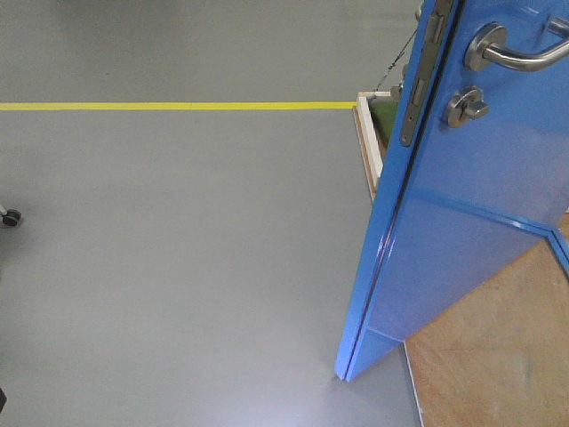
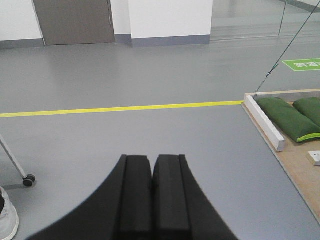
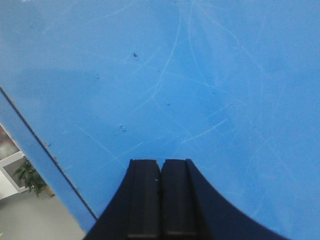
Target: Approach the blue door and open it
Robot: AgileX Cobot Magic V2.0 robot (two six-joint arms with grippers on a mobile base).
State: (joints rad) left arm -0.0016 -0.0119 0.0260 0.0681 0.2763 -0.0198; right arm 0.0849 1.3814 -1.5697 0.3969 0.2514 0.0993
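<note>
The blue door [image 1: 462, 222] stands ajar at the right of the front view, its edge turned toward me. On it I see a silver lever handle [image 1: 516, 53], a round thumb-turn lock [image 1: 466, 107] and a metal latch plate [image 1: 416, 98]. In the right wrist view the scratched blue door [image 3: 190, 85] fills the frame, and my right gripper [image 3: 161, 162] is shut and empty with its tips close to the panel. My left gripper [image 2: 152, 159] is shut and empty too, over grey floor, away from the door.
A yellow floor line [image 1: 178, 106] crosses the grey floor. The door's wooden base [image 1: 498, 356] lies at lower right, with a white beam [image 2: 264, 121] and green sandbags [image 2: 287, 116]. A caster wheel [image 2: 29, 180] and a thin cable [image 2: 285, 47] are in the left wrist view.
</note>
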